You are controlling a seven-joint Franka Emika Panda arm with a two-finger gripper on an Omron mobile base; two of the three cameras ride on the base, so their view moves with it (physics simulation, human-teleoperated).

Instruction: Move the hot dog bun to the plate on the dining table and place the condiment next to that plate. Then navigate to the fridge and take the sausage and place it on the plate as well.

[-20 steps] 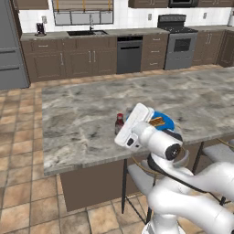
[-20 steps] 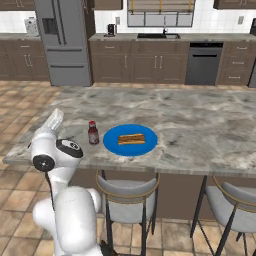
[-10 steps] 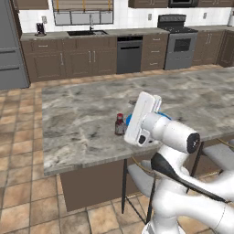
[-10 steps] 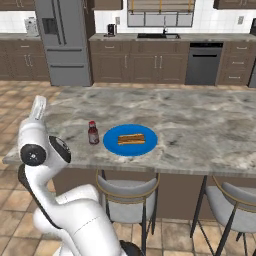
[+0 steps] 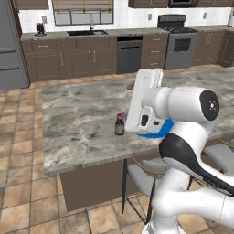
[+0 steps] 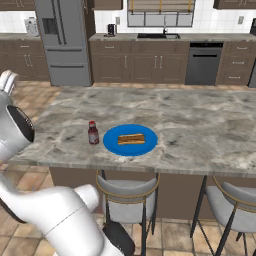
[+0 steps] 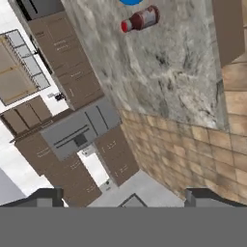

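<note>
The gripper (image 7: 123, 195) is standing with its jaws wide apart and gripping nothing; its two dark fingertips (image 7: 46, 195) are rising at the bottom of the hand view, with cabinets and tiled floor showing between them. The hand is pointing away from the table (image 6: 200, 120), toward the fridge (image 7: 79, 130), which is appearing rolled in the hand view.

On the table the bun (image 6: 131, 139) is lying on the plate (image 6: 114, 145), and the bottle (image 6: 93, 133) is standing upright just beside the plate's left rim, apart from it. Judged from this layout, the first two steps are looking complete, and the step in hand is the trip to the fridge (image 6: 65, 40), which is standing at the far wall, well apart from the table.

The next move is calling for the base to drive round the table to the fridge, after which a door will probably need opening.

The sausage is presumably lying inside the closed fridge. In the left base view the arm is covering most of the plate (image 5: 160, 131), leaving a blue sliver, while the bottle (image 5: 119, 124) is standing clear; the fridge (image 5: 9, 45) is cut off at the left edge. The bottle's label is too small to read.
</note>
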